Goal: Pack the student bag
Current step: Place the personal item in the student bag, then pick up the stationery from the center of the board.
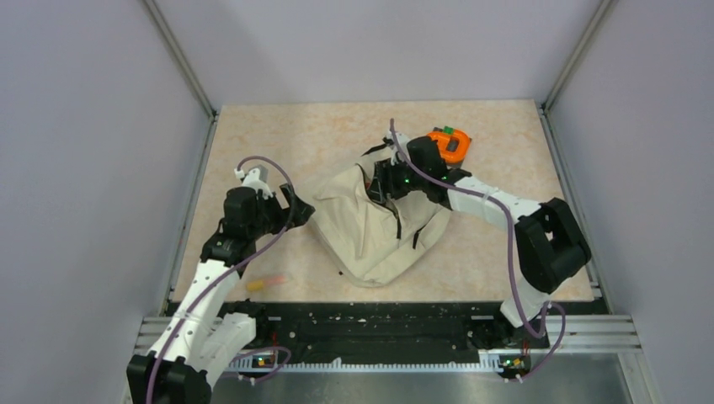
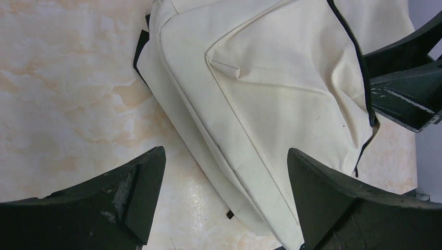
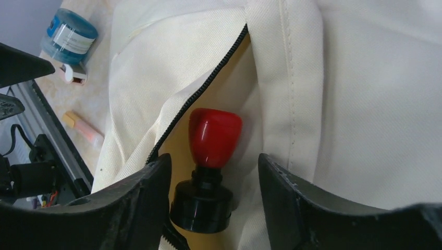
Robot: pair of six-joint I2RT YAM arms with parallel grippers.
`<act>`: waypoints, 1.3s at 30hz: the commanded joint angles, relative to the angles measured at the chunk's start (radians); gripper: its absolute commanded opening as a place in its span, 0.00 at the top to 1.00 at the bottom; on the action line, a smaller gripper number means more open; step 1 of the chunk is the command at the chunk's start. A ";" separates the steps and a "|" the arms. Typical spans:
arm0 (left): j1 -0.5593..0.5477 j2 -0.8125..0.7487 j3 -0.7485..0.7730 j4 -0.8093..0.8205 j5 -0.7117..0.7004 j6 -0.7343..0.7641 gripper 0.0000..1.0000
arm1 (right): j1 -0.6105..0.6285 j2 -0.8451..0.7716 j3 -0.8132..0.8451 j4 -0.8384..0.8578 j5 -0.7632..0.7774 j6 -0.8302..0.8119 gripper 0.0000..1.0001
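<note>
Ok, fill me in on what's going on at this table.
Two robot arms are packing a cream backpack. The right arm's fingers sit at its unzipped opening, spread either side of a red-knobbed black object lying in the opening. The left arm's fingers are wide open beside the backpack, holding nothing. An orange item and a small pink stick lie outside it on the table.
</note>
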 commanded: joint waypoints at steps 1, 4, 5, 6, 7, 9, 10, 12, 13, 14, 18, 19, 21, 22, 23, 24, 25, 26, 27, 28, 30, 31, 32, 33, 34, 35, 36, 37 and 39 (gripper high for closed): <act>0.006 -0.008 -0.022 0.025 -0.004 -0.020 0.09 | 0.002 -0.106 0.028 -0.025 0.050 -0.043 0.36; 0.006 -0.006 -0.033 0.030 -0.005 -0.027 0.09 | 0.002 -0.149 0.012 -0.022 0.077 -0.058 0.33; 0.007 -0.005 -0.037 0.031 -0.007 -0.030 0.09 | 0.002 -0.167 0.006 -0.021 0.090 -0.062 0.33; 0.008 -0.003 -0.038 0.031 -0.011 -0.031 0.09 | 0.002 -0.186 -0.001 -0.018 0.105 -0.063 0.33; 0.009 -0.001 -0.041 0.030 -0.020 -0.033 0.09 | 0.002 -0.206 -0.011 -0.011 0.118 -0.064 0.32; 0.018 0.005 -0.049 0.039 -0.055 -0.036 0.08 | 0.002 -0.246 -0.031 0.005 0.149 -0.067 0.31; 0.030 0.009 -0.057 0.045 -0.080 -0.044 0.07 | 0.002 -0.269 -0.046 0.016 0.165 -0.067 0.30; 0.070 0.029 -0.062 0.045 -0.111 -0.081 0.06 | 0.002 -0.314 -0.077 0.031 0.199 -0.070 0.28; 0.098 0.041 -0.059 0.045 -0.115 -0.093 0.06 | 0.001 -0.343 -0.092 0.054 0.217 -0.073 0.27; 0.123 0.054 -0.051 0.041 -0.126 -0.102 0.06 | 0.000 -0.361 -0.105 0.065 0.231 -0.079 0.26; 0.285 0.073 -0.057 0.036 -0.171 -0.207 0.05 | -0.007 -0.428 -0.150 0.071 0.262 -0.100 0.24; 0.306 0.064 -0.068 0.053 -0.184 -0.228 0.05 | -0.009 -0.440 -0.160 0.073 0.265 -0.106 0.23; 0.316 0.040 -0.064 0.039 -0.274 -0.253 0.05 | -0.012 -0.461 -0.175 0.074 0.266 -0.113 0.22; 0.316 0.023 -0.055 0.022 -0.311 -0.262 0.05 | -0.012 -0.468 -0.182 0.071 0.265 -0.117 0.21; 0.317 0.007 -0.047 0.001 -0.349 -0.274 0.04 | -0.013 -0.473 -0.188 0.068 0.265 -0.118 0.21; 0.318 -0.011 -0.041 -0.025 -0.401 -0.284 0.03 | -0.015 -0.477 -0.194 0.066 0.264 -0.119 0.21; 0.318 -0.028 -0.037 -0.054 -0.456 -0.297 0.03 | -0.015 -0.481 -0.201 0.065 0.261 -0.119 0.21; 0.321 -0.044 -0.033 -0.090 -0.517 -0.317 0.02 | -0.016 -0.483 -0.208 0.070 0.256 -0.117 0.21; 0.325 -0.054 -0.028 -0.119 -0.561 -0.334 0.02 | -0.017 -0.486 -0.215 0.074 0.248 -0.114 0.21; 0.330 -0.061 -0.024 -0.142 -0.597 -0.348 0.02 | -0.017 -0.489 -0.223 0.080 0.243 -0.111 0.21; 0.345 -0.062 -0.018 -0.169 -0.638 -0.362 0.02 | -0.018 -0.493 -0.234 0.090 0.230 -0.099 0.21; 0.358 -0.052 -0.014 -0.180 -0.640 -0.368 0.02 | -0.018 -0.495 -0.239 0.095 0.223 -0.091 0.20; 0.375 -0.031 -0.011 -0.185 -0.628 -0.373 0.02 | -0.018 -0.496 -0.241 0.099 0.216 -0.086 0.20; 0.398 -0.011 -0.007 -0.188 -0.607 -0.374 0.02 | -0.018 -0.497 -0.244 0.102 0.208 -0.081 0.20; 0.419 0.011 0.000 -0.190 -0.590 -0.374 0.02 | -0.018 -0.497 -0.246 0.105 0.202 -0.075 0.20; 0.439 0.033 0.004 -0.189 -0.572 -0.374 0.02 | -0.018 -0.499 -0.248 0.110 0.199 -0.071 0.20; 0.456 0.052 0.005 -0.178 -0.557 -0.371 0.02 | -0.018 -0.500 -0.250 0.114 0.196 -0.067 0.20; 0.472 0.072 0.004 -0.158 -0.534 -0.364 0.02 | -0.018 -0.501 -0.252 0.117 0.193 -0.063 0.20; 0.492 0.109 0.005 -0.132 -0.505 -0.362 0.02 | -0.018 -0.499 -0.257 0.126 0.183 -0.052 0.20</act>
